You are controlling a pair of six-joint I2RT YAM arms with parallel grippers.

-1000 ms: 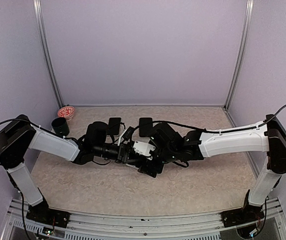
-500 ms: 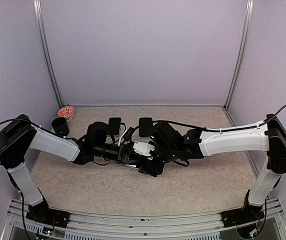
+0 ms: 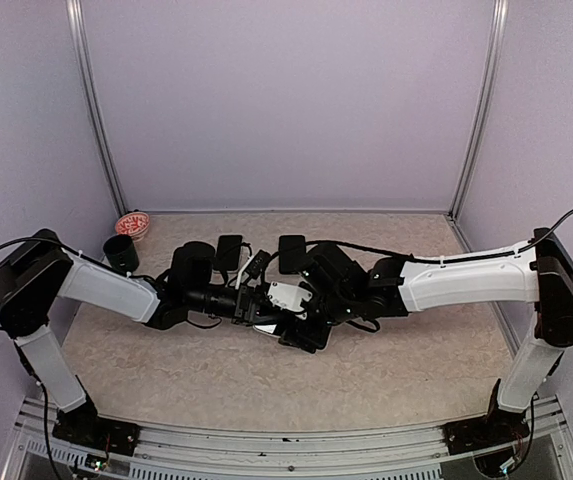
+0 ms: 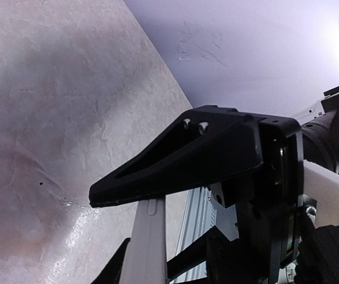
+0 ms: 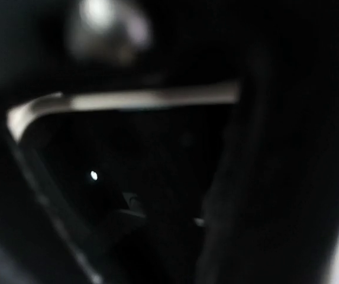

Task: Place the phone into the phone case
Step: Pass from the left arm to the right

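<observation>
The table [image 3: 216,385] is speckled beige. The left arm [image 3: 106,285] and right arm [image 3: 466,280] reach in low from either side and meet at its middle. There the left gripper [image 3: 259,303] and right gripper [image 3: 304,312] crowd together around a flat, pale-edged thing held up off the table between them. I cannot make out the phone apart from the case.

In the left wrist view, a pale strip [image 4: 147,242] sits right under the upper finger [image 4: 181,154]. I cannot tell whether that gripper grips it. The right wrist view is dark blur, so that gripper's state is unclear too.

Well off to the left stand a small black cup [image 3: 121,252] and a red-and-white disc [image 3: 133,225].
</observation>
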